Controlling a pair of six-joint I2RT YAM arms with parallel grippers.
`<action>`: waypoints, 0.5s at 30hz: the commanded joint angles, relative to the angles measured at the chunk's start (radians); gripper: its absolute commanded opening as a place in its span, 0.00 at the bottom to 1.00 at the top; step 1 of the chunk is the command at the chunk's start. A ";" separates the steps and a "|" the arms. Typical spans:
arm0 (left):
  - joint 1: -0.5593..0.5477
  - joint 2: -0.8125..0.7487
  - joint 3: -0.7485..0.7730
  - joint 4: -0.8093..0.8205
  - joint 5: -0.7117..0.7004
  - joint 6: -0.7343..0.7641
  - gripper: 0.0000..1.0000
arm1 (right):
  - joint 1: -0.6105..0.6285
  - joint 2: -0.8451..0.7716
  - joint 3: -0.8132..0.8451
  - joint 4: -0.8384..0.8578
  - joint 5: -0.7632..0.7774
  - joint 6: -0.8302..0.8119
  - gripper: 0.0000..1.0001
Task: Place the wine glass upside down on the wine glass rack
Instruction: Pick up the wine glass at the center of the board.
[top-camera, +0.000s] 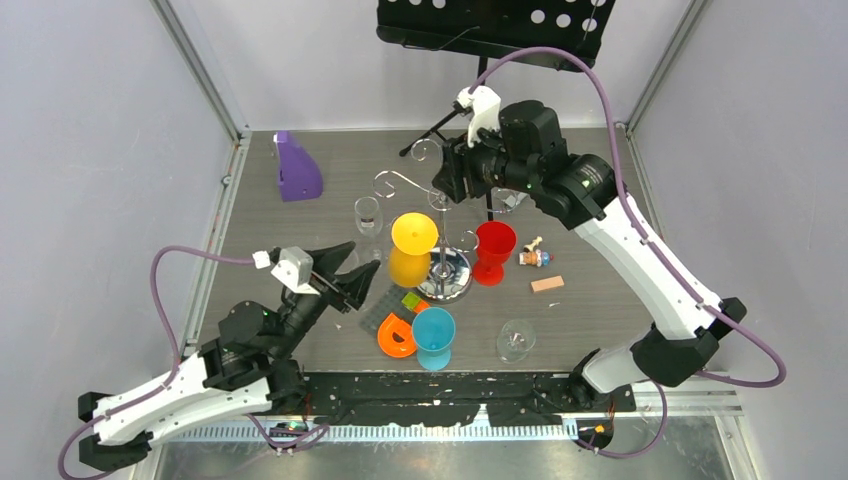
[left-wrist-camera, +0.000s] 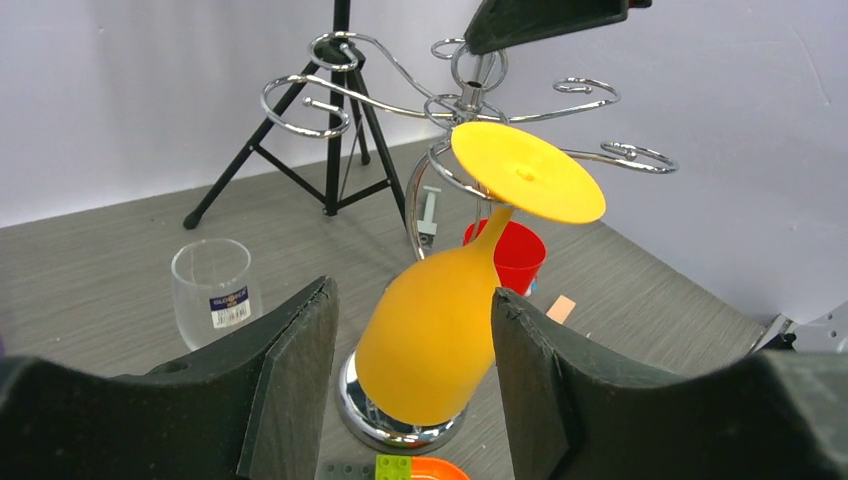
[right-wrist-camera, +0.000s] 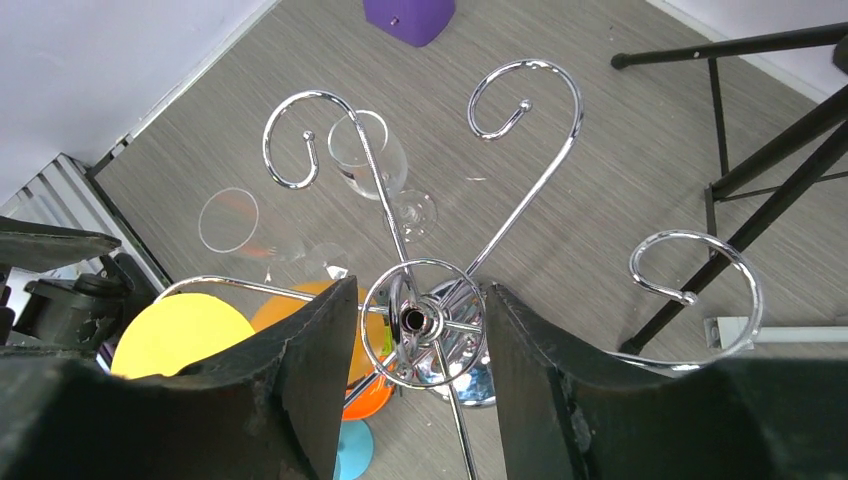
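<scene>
Yellow wine glass (left-wrist-camera: 440, 330) hangs upside down and tilted, foot hooked in a curl of the chrome rack (top-camera: 452, 272). Left tool (top-camera: 348, 272): jaws apart, short of the bowl. Right tool (right-wrist-camera: 420, 288): jaws apart, around the rack's top ring. On the surface: red goblet (top-camera: 494, 250) and blue goblet (top-camera: 434, 335), both upright and empty, plus three clear glasses (top-camera: 368, 215) (top-camera: 516, 340).

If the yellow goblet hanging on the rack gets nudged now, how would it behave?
The opaque yellow wine glass hangs tilted by its foot from one curled arm of the shiny chrome wire rack, so it would probably swing rather than stay put. It looks like plastic, so it is likely light and not brittle. Its smooth bowl may slip.
</scene>
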 joint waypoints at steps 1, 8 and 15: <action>-0.002 -0.045 0.002 -0.075 -0.041 -0.067 0.58 | 0.000 -0.083 0.058 0.037 0.057 0.009 0.57; -0.001 -0.034 0.110 -0.319 -0.170 -0.278 0.59 | -0.092 -0.269 -0.056 -0.004 0.293 0.082 0.60; -0.002 -0.036 0.140 -0.464 -0.165 -0.402 0.67 | -0.453 -0.446 -0.416 0.011 0.108 0.193 0.63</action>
